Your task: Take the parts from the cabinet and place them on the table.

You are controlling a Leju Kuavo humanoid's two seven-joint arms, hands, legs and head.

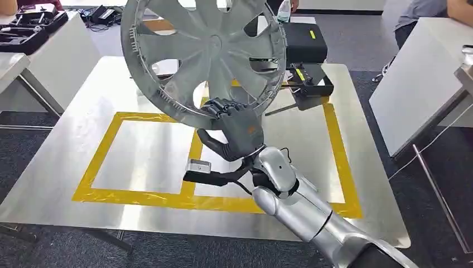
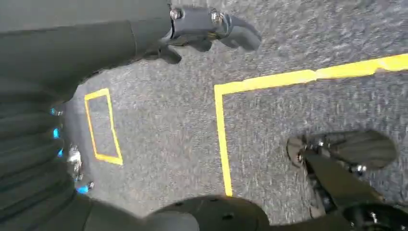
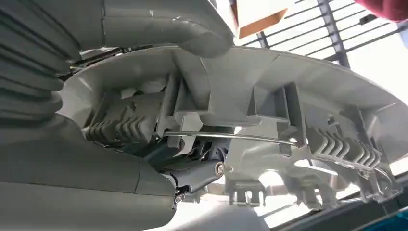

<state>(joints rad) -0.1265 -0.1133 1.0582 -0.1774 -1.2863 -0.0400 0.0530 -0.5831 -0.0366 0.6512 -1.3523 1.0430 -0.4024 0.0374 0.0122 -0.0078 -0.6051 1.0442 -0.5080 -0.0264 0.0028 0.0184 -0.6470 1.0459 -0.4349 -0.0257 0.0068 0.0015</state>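
Observation:
A large silver wheel cover (image 1: 206,53) with several spokes stands tilted on edge above the metal table (image 1: 67,167). My right hand (image 1: 234,128) grips its lower rim, fingers hooked over the edge. In the right wrist view the cover's ribbed underside (image 3: 269,110) runs across the picture, with my right hand (image 3: 192,168) clamped on its rim. My left hand (image 2: 202,29) hangs over grey carpet, its fingers open with nothing in them.
Yellow tape (image 1: 139,195) marks two rectangles on the table. A black box (image 1: 304,42) and a black tool (image 1: 309,81) lie at the table's far side. White tables stand at left (image 1: 33,67) and right (image 1: 424,78). A person (image 1: 424,11) sits at far right.

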